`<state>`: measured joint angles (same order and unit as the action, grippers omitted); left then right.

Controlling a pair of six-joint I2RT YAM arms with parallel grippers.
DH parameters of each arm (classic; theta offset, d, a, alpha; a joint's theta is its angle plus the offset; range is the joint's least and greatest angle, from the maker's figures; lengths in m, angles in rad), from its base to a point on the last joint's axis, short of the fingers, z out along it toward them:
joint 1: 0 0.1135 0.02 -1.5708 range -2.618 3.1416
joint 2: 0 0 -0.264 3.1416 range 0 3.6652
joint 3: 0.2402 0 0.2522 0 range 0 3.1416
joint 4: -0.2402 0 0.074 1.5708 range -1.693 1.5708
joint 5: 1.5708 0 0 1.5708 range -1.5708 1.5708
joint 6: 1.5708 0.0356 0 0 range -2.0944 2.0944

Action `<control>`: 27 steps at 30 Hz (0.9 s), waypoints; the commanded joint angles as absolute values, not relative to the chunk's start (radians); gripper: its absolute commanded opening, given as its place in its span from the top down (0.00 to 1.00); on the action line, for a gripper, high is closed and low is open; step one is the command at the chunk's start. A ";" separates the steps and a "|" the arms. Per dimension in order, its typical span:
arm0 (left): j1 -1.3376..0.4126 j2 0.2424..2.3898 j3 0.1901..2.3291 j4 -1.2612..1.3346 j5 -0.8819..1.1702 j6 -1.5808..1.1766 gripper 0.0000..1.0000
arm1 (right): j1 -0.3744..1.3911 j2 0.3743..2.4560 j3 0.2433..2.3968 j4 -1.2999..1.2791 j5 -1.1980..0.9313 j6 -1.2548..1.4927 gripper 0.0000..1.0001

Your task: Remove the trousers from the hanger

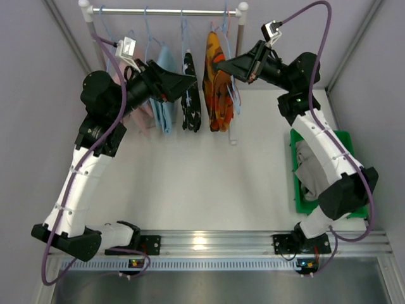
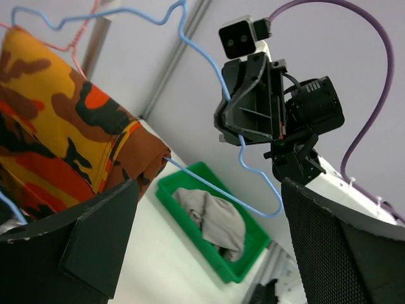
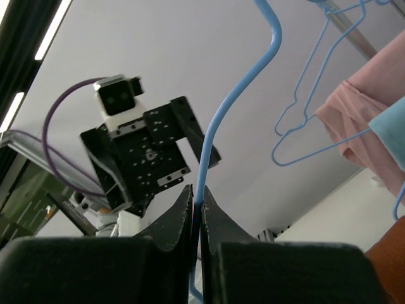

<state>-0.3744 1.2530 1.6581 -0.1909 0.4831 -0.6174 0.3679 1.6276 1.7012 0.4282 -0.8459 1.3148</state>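
Observation:
The orange-red trousers (image 1: 217, 82) with a black pattern hang folded over a blue wire hanger (image 1: 235, 101) on the rack rail (image 1: 164, 11). My right gripper (image 1: 220, 63) is shut on that hanger's wire (image 3: 201, 183), its jaws pinching the wire. My left gripper (image 1: 188, 83) stands open just left of these trousers, facing them. In the left wrist view the patterned cloth (image 2: 57, 126) fills the upper left, beside my wide-apart fingers (image 2: 95, 234). The grey trousers (image 1: 308, 166) lie crumpled in the green bin (image 1: 347, 140).
A black white-speckled garment (image 1: 190, 95), a light-blue one (image 1: 166, 95) and a pink one (image 1: 142, 111) hang on the same rail, left of the trousers. Rack posts stand at both rail ends. Grey walls close in on both sides.

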 commanded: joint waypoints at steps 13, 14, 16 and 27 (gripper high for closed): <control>-0.402 1.364 1.678 0.101 0.581 -0.997 0.09 | 0.442 1.313 1.510 0.489 -0.853 1.017 1.00; -0.419 1.370 1.678 0.107 0.580 -0.997 0.11 | 0.446 1.309 1.499 0.483 -0.854 1.006 1.00; -0.434 1.388 1.675 0.110 0.574 -0.994 0.12 | 0.459 1.299 1.480 0.480 -0.848 1.003 1.00; -0.540 1.493 1.723 0.092 0.494 -1.069 0.22 | 0.529 1.290 1.425 0.443 -0.798 0.948 1.00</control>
<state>-0.5240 1.4830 1.6741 0.0349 0.5259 -1.0283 0.4942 1.3750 1.3930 0.2707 -0.8394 1.0664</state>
